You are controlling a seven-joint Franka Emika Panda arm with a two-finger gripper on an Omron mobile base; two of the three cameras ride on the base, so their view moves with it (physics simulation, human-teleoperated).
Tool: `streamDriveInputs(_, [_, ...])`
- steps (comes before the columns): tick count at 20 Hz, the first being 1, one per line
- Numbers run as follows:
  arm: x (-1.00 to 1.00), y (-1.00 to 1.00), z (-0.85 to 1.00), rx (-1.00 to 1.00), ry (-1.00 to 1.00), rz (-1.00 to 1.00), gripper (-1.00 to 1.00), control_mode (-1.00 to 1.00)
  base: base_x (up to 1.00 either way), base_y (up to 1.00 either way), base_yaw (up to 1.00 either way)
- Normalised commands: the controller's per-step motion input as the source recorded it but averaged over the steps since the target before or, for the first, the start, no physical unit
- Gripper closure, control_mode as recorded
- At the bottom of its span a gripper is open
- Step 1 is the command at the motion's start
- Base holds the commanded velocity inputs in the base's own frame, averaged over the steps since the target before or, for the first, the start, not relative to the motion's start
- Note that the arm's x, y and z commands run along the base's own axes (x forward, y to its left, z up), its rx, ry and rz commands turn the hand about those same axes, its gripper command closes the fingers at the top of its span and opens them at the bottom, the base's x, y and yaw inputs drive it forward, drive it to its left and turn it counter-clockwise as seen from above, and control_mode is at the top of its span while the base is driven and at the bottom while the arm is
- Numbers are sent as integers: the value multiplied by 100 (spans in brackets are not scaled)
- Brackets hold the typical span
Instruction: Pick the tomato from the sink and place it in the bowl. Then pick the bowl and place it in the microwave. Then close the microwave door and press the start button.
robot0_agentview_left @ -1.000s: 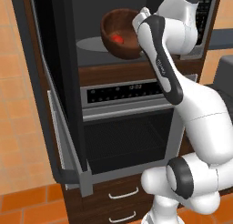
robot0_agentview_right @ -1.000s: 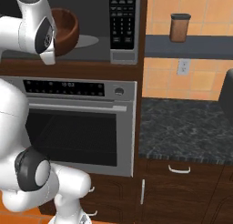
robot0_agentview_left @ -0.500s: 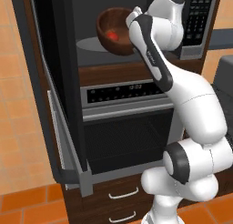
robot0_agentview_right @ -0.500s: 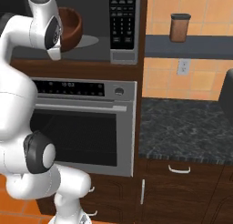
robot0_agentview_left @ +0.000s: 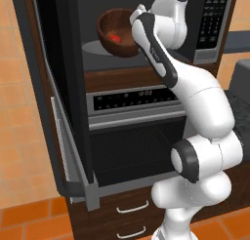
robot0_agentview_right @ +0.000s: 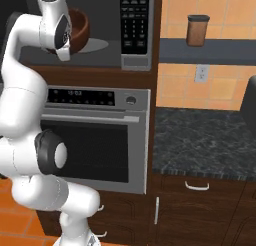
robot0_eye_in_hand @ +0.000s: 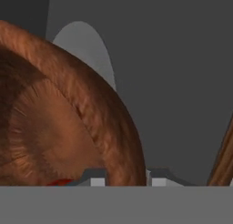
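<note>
bowl (robot0_agentview_left: 117, 31) fills microwave (robot0_agentview_right: 100, 30) cavity, open microwave door (robot0_agentview_left: 73, 102) flanking left

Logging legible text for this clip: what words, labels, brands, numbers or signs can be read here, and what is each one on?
None can be read for certain.
Microwave keypad: rows of pale key markings, too small and blurred to read.
Wall oven control panel: a small lit display and faint markings, blurred in both base views.
Brown canister on the shelf: no label visible.
Bowl and tomato: no markings.
</note>
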Motion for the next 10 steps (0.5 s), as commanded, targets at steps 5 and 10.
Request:
streamDriveInputs(5, [36,1,0,0,0,0,100,-100,0,0,0])
streamDriveInputs(10, [15,0,0,0,0,0,-100,-100,0,0,0])
